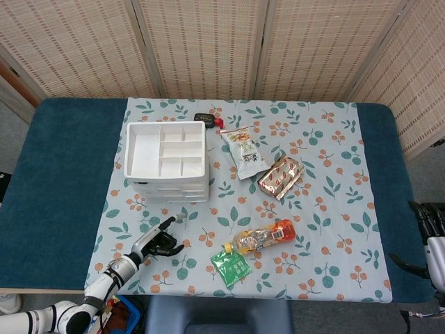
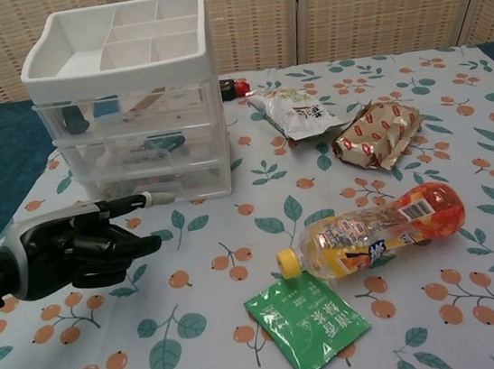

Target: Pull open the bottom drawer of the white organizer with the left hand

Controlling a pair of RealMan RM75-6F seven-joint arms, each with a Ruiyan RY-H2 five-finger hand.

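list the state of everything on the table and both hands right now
white organizer: upright, all drawers closed
bottom drawer: closed, untouched
left hand: empty, one finger extended toward the bottom drawer
right hand: at the table's edge, empty as far as visible
bottle: on its side, yellow cap on
green pouch: lying flat
snack bag: lying flat
red-patterned packet: crumpled

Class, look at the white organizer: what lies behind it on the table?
Behind the white organizer, a small dark object with a red part shows at its back right corner. What it is cannot be told, and the organizer hides anything directly behind it.
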